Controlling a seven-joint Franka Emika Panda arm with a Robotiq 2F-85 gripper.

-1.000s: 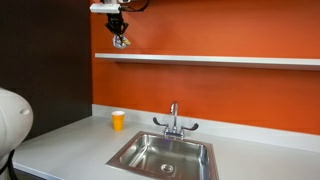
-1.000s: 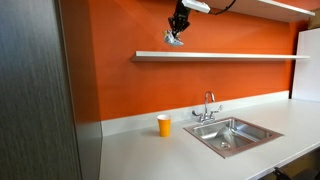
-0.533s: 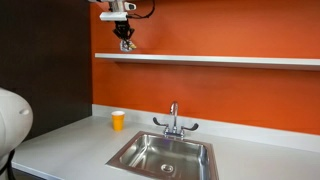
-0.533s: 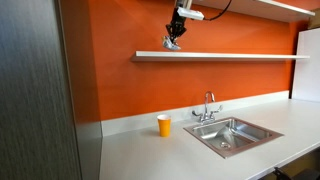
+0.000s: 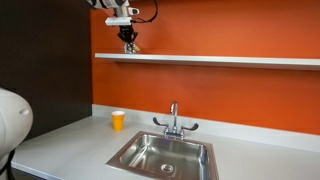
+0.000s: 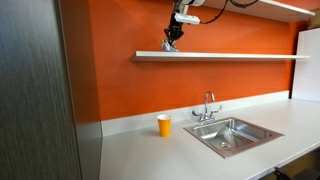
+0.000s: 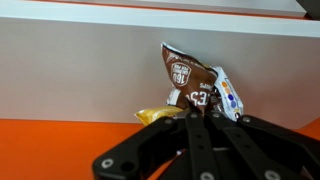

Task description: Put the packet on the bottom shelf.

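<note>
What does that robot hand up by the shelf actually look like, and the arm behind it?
The gripper is matte black, with two slim fingers on hinged bars studded with round bolt heads. Behind it the arm ends in a white, boxy section, and a thin black cable curves away from it. No markings are legible.

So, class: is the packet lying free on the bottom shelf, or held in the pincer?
Held. In the wrist view the pincer grips the packet; both exterior views put it just above the bottom shelf.

Your gripper (image 5: 129, 44) held the packet (image 7: 195, 85) over the bottom shelf (image 5: 220, 60), near one end. Below it, the cup (image 5: 118, 120) stood on the counter (image 5: 65, 140) beside the sink (image 5: 150, 157).
</note>
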